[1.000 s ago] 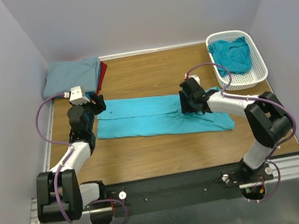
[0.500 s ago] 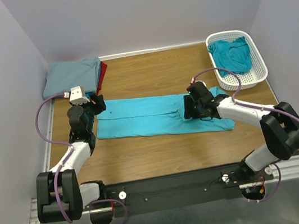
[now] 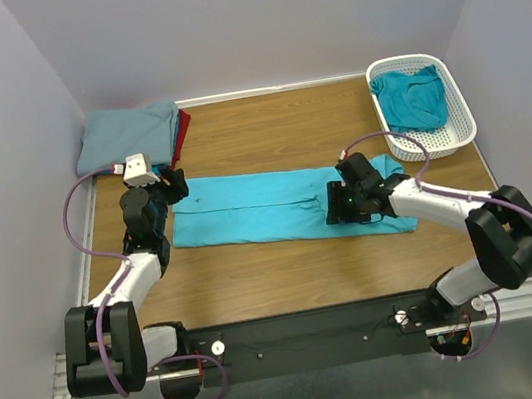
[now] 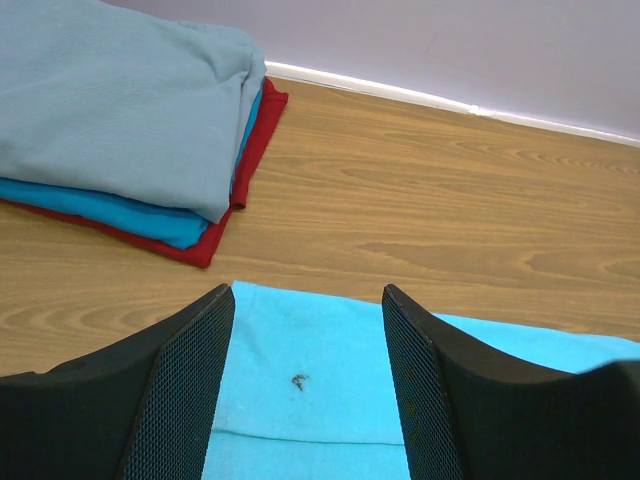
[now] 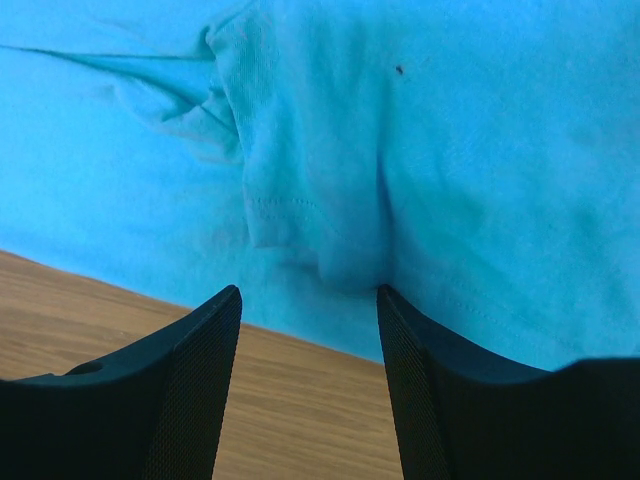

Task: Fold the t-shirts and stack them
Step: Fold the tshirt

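Observation:
A bright turquoise t-shirt [image 3: 268, 209] lies folded into a long strip across the middle of the table. My left gripper [image 3: 173, 186] is open over its left end; in the left wrist view the cloth [image 4: 310, 350] with a small dark speck lies between the fingers. My right gripper [image 3: 336, 205] is open low over the strip's right part, near its front edge; in the right wrist view the wrinkled cloth [image 5: 420, 150] and its near hem show. A folded stack sits at back left: grey-blue tee [image 3: 129, 132] on top, blue [image 4: 120, 215] and red [image 4: 255, 150] beneath.
A white lattice basket [image 3: 458, 134] stands at the back right with a deeper teal t-shirt [image 3: 414, 97] inside. Bare wood tabletop [image 3: 277, 269] lies in front of the strip and between the stack and basket. Grey walls close the back and sides.
My right gripper has moved toward the front edge of the turquoise strip, and its arm has swung out to the right. The left arm and the shirt have not moved.

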### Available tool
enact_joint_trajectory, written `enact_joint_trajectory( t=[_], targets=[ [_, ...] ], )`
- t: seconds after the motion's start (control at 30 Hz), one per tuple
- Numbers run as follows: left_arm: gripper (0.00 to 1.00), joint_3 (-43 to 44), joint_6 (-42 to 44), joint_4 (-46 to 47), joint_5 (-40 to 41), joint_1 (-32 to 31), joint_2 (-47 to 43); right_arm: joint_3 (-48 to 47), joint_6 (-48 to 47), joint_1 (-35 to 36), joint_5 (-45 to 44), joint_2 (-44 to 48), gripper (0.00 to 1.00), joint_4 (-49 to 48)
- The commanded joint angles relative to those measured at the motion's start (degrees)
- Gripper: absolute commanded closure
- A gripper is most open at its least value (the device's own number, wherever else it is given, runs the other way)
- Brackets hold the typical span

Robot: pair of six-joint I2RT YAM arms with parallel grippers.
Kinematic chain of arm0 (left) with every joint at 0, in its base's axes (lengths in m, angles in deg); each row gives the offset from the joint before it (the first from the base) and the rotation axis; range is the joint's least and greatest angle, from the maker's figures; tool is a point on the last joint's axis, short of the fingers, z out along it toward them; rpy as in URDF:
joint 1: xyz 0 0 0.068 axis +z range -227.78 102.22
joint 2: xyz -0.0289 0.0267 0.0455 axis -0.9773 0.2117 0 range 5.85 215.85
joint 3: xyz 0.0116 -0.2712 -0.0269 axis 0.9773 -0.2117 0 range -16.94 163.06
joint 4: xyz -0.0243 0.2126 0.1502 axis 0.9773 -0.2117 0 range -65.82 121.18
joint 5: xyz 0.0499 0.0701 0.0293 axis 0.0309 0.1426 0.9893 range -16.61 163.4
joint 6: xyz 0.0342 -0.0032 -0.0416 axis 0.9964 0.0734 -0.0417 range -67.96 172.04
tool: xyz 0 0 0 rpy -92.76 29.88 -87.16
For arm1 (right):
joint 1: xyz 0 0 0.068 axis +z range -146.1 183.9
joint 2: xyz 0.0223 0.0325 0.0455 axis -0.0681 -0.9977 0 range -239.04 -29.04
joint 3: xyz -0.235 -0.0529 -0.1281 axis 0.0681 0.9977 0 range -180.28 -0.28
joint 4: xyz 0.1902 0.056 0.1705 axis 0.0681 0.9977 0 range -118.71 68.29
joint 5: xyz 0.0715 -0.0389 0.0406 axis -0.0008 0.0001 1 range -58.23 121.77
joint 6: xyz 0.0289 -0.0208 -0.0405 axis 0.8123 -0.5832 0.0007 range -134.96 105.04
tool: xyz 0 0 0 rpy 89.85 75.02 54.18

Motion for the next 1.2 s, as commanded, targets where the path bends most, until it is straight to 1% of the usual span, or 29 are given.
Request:
enact_joint_trajectory(
  t=[0.0,0.03,0.13,0.23,0.33,0.37,0.4,0.53,0.57,0.63,0.67,0.73,0.83,1.1,1.17],
  targets=[
    [0.31,1.0,0.5,-0.2,-1.1,0.4,0.1,0.8,0.5,0.3,0.2,4.1,0.36,2.2],
    [0.31,1.2,0.7,-0.1,-1.4,0.4,0.3,0.5,0.5,0.3,-2.0,4.9,0.36,2.6],
    [0.31,1.6,0.5,-0.4,-1.6,0.3,0.8,-1.8,0.2,0.3,-4.3,7.3,0.34,4.1],
    [0.31,2.8,-0.8,-0.7,-2.7,-0.6,0.8,-4.7,-0.9,0.0,-10.9,7.5,0.32,4.9],
    [0.31,5.2,-1.6,-1.5,-0.9,-5.3,1.5,-7.8,-3.1,-2.0,-15.0,5.3,0.31,5.0],
    [0.31,6.0,-1.5,-1.6,0.6,-6.7,2.0,-8.6,-3.5,-2.7,-16.1,3.1,0.31,5.0],
    [0.31,7.1,-1.7,-1.7,1.1,-9.6,2.9,-9.5,-4.0,-4.5,-17.0,1.8,0.31,4.9],
    [0.31,13.1,-3.9,-1.5,0.9,-14.2,9.7,-13.1,-5.6,-9.2,-20.0,-3.5,0.31,4.3],
    [0.31,15.0,-5.2,-0.7,-0.5,-14.7,13.0,-14.1,-6.1,-10.1,-20.8,-4.9,0.31,4.0],
    [0.31,16.9,-6.8,0.2,-1.9,-15.1,16.4,-14.8,-6.5,-13.1,-20.8,-5.9,0.31,2.9],
    [0.31,18.4,-8.3,0.7,-3.4,-15.0,19.7,-15.0,-6.9,-14.2,-21.0,-6.4,0.31,2.5],
    [0.31,19.7,-9.2,1.7,-4.6,-15.1,22.6,-15.4,-7.1,-16.8,-20.7,-7.8,0.31,1.6],
    [0.31,21.4,-10.5,2.3,-4.6,-15.1,27.7,-15.7,-7.8,-19.4,-20.4,-9.3,0.31,0.3],
    [0.31,20.7,-12.8,2.9,-4.7,-14.5,33.4,-14.7,-8.0,-22.0,-19.9,-13.0,0.34,-2.8],
    [0.31,19.5,-13.7,3.1,-4.9,-13.6,34.0,-14.7,-8.3,-22.7,-19.3,-13.8,0.37,-3.9]
  ],
)
